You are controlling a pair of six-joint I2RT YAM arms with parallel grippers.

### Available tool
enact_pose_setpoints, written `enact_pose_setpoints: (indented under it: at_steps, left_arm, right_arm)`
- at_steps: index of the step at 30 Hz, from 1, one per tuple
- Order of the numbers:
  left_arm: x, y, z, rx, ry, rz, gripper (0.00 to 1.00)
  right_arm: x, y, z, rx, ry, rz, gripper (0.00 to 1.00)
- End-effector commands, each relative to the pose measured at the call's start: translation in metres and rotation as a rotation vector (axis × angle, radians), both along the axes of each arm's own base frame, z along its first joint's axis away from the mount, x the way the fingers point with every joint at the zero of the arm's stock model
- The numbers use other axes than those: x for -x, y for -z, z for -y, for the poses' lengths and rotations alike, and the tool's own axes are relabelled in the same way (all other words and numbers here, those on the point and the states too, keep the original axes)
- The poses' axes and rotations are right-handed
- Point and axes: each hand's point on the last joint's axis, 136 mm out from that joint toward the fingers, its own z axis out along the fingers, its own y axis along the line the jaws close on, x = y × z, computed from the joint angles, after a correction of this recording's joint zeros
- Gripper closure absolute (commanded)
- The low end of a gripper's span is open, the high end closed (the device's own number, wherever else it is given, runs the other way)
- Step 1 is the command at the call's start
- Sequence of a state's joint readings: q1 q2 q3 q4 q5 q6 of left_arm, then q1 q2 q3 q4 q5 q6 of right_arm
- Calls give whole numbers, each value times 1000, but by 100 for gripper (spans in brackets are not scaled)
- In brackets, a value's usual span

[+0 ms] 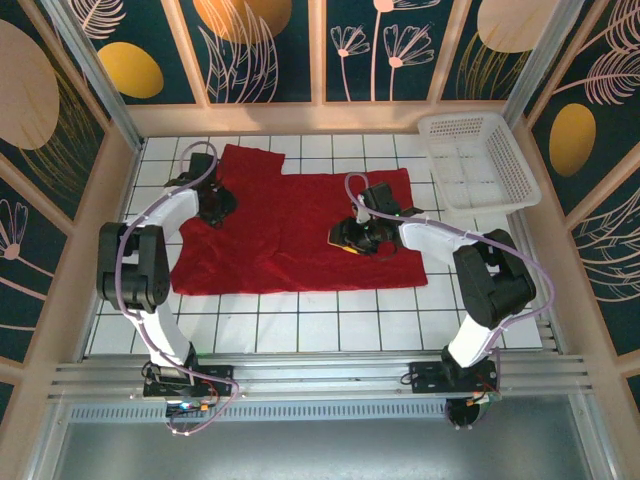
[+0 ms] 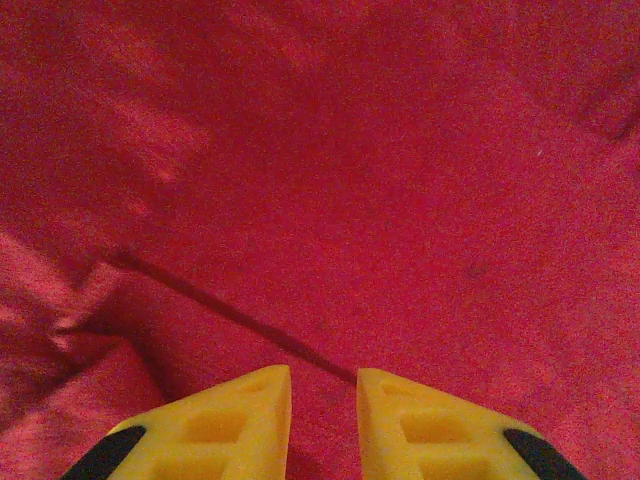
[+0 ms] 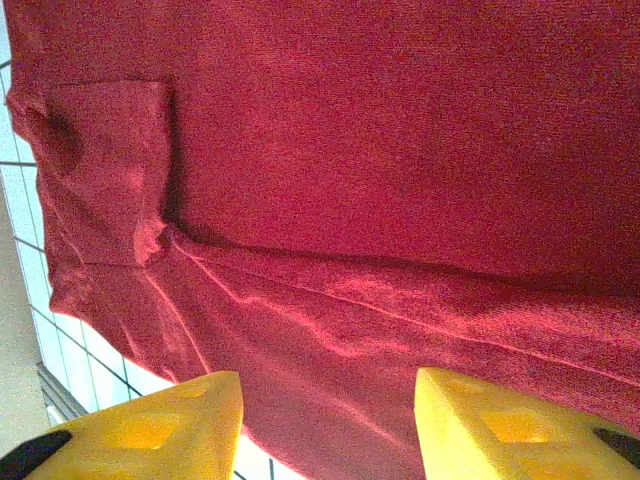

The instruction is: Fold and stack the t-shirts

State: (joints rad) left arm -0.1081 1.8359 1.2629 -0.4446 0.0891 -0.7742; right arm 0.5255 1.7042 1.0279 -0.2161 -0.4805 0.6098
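Cloth covers much of the white-tiled table [image 1: 300, 320] - a plain deep-red, short-sleeved t-shirt [image 1: 290, 230] of soft fabric lies spread across the middle, one sleeve reaching toward 11 o'clock. A white plastic mesh basket [image 1: 517, 170] sits apart from it at 1 o'clock on the table.

The left end effector [image 1: 213, 205] is over the shirt's 10 o'clock part. Its wrist camera shows the yellow fingers [image 2: 240, 420] a narrow gap apart with nothing between them; a dark crease runs in from 9 o'clock, and rumpled cloth lies at 8 o'clock.

The right end effector [image 1: 350, 238] is at the shirt's 3 o'clock side. Its yellow fingers [image 3: 500, 420] stand wide apart - red cloth with a long fold ridge lies before them, and bare tiles show at 8 o'clock.
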Motion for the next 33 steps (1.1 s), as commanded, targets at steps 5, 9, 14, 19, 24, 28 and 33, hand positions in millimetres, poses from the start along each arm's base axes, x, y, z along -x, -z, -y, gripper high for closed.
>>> enact_pose_setpoints:
  at_steps: [5, 9, 14, 19, 24, 28, 33]
  left_arm:
    - [24, 41, -21, -93, -95, -142, 71]
    - [36, 43, -30, -122, -120, -150, 64]
    - [39, 45, -42, -126, -177, -151, 55]
    - [32, 42, -60, -58, -290, -112, 53]
    - [15, 22, -65, 16, -370, -45, 53]
    - [6, 10, -70, 58, -431, -24, 57]
    - [10, 14, -82, 79, -530, -87, 67]
  right_arm:
    - [0, -11, -4, -14, -2, 24, 51]
    - [4, -8, -2, -16, 2, 15, 51]
    - [2, -10, -4, -17, -5, 20, 51]
    - [3, -12, -4, -17, -10, 22, 51]
    - [7, -10, -1, -12, -13, 19, 51]
    - [9, -9, 1, -12, -12, 17, 51]
    - [8, -10, -1, -18, -14, 21, 51]
